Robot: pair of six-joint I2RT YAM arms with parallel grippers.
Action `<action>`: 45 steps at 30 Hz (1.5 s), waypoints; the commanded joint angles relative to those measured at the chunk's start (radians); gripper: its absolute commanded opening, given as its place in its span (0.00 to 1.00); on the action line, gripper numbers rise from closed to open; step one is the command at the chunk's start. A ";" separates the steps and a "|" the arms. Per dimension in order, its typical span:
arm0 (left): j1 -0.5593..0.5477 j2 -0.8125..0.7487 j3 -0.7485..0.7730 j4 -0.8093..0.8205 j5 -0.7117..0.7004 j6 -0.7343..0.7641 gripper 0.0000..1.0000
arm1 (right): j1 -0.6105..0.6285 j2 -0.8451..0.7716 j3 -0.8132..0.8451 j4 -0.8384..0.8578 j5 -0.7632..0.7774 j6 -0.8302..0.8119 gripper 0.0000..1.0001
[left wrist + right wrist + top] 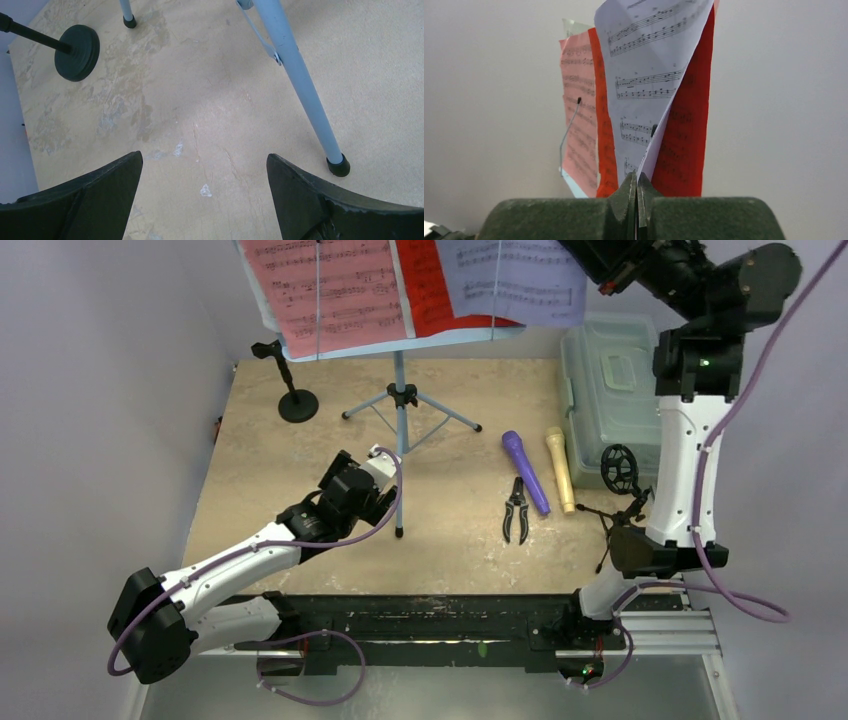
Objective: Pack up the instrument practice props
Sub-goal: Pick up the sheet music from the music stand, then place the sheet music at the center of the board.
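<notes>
Beneath the left gripper (pixel 204 156) lies the tabletop (pixel 460 560), broad and mostly bare around it; that gripper hangs low with its jaws wide apart, holding nothing. Just to its right stands the nearest of the tripod legs (pixel 300 75), its rubber foot beside the right finger. The light-blue music desk (pixel 400 342) they carry rises ahead of and above the left gripper. Well below the right gripper (pixel 637 182) sits the plastic box (pixel 610 380), which looks lidded, so it may need opening before anything goes in. High at the desk's right end, the right gripper is clenched on the right edge of the white page (pixel 649 75), which fans forward off the red pages (pixel 684 140) behind it. I judge the step in hand to be stripping the sheet music, with the packing barely begun. The next move calls for drawing the page clear of the wire page holder (pixel 579 100) without tearing or dragging the red sheets along. The wall stands close beyond the desk, so open room lies back toward the arm bases. Ahead and left of the left gripper, near the tabletop's edge, stands the round-base pole (pixel 77 52). Far below the right gripper lie the black mic tripod (pixel 620 475), the purple microphone (pixel 525 470), the cream microphone (pixel 560 468) and black pliers (pixel 516 512), all untouched.
</notes>
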State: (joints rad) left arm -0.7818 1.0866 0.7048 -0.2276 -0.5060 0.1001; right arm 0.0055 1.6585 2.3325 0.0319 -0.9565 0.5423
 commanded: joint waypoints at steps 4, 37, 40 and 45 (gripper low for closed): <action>0.001 -0.008 -0.006 0.005 -0.014 0.023 0.94 | -0.192 -0.029 0.095 0.153 -0.003 0.141 0.00; 0.001 -0.142 -0.004 0.010 0.210 0.027 0.96 | -0.568 -0.185 -0.148 0.825 -0.321 0.749 0.00; 0.001 -0.218 -0.028 0.054 0.344 0.047 0.96 | -0.572 -0.246 -0.263 1.000 -0.419 0.852 0.00; -0.001 -0.342 -0.099 0.280 0.631 0.030 0.97 | -0.572 -0.340 -0.510 1.436 -0.538 1.158 0.00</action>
State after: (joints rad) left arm -0.7811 0.8215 0.6571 -0.1764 -0.1547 0.1249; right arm -0.5625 1.3972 1.9591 1.0534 -1.3590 1.4185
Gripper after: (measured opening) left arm 0.963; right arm 0.004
